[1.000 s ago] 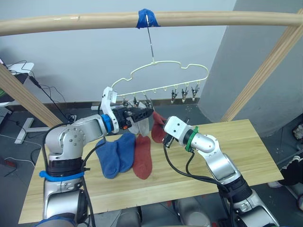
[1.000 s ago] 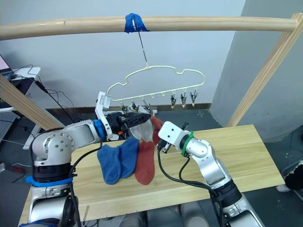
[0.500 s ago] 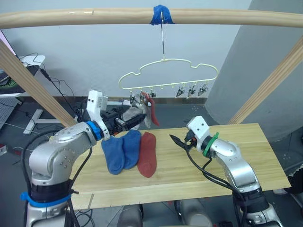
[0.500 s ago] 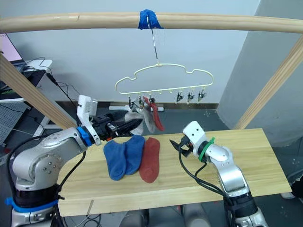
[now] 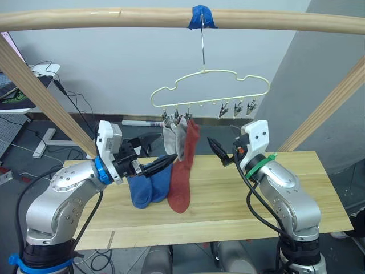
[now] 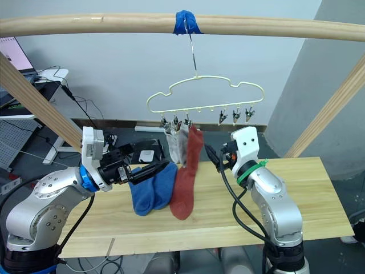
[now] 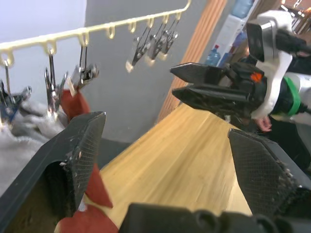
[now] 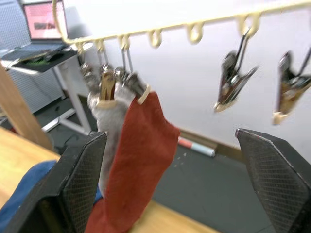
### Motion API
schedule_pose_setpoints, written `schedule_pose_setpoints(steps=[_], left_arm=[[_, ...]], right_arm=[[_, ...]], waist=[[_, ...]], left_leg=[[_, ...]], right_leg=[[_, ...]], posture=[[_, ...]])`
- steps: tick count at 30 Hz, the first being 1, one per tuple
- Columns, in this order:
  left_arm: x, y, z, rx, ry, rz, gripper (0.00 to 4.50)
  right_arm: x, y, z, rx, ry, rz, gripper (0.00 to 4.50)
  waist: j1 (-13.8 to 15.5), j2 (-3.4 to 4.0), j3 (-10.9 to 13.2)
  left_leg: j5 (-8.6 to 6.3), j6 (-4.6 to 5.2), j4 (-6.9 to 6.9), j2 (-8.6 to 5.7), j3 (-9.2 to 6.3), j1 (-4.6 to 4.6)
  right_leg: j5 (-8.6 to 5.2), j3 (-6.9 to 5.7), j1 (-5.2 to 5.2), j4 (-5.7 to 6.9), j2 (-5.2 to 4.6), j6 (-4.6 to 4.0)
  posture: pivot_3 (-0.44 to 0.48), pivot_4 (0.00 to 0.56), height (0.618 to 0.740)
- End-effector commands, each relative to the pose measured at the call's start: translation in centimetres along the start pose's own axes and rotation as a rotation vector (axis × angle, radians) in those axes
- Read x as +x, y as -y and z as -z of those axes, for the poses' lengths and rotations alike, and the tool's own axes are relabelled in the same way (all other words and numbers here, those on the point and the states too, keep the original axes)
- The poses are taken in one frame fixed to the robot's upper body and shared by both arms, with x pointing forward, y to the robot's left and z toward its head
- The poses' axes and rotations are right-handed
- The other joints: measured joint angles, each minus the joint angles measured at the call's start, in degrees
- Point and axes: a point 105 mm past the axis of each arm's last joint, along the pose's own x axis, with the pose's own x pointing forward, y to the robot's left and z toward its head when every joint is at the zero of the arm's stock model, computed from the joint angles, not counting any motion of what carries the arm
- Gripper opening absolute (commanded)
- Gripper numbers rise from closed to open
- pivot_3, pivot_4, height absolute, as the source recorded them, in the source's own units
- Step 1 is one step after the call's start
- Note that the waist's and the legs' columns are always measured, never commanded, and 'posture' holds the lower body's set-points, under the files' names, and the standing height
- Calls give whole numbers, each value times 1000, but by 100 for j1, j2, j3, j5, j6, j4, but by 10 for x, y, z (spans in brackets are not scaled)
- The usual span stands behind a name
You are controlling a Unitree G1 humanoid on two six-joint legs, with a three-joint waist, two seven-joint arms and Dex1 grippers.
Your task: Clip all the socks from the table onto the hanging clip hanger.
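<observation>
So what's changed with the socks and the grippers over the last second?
The right gripper let go of the rust-red sock and drew back open; that sock now hangs clipped on the clip hanger beside the grey socks. The left gripper pulled away, open. The blue socks and another red one stayed on the table.

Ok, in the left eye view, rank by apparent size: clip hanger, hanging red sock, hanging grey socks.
1. clip hanger, widest by far
2. grey socks, partly hidden behind the red one, so their rank is less sure
3. red sock
</observation>
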Motion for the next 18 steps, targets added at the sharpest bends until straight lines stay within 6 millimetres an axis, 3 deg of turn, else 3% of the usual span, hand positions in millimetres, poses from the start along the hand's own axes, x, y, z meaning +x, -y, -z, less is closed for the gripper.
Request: schedule_pose_setpoints(steps=[1, 18], left_arm=[[5, 5, -16, 71, 65, 16, 4500], [13, 17, -36, 30, 150, 64, 4500]], right_arm=[[9, -3, -12, -11, 59, 19, 3202], [37, 20, -18, -34, 85, 151, 3202]], waist=[[1, 1, 1], [20, 6, 6]], left_leg=[[0, 0, 0, 0, 0, -1], [0, 2, 2, 2, 0, -1]], right_leg=[[0, 0, 0, 0, 0, 0], [1, -1, 0, 3, 2, -1]], posture=[[-88, 207, 740], [-67, 219, 740]])
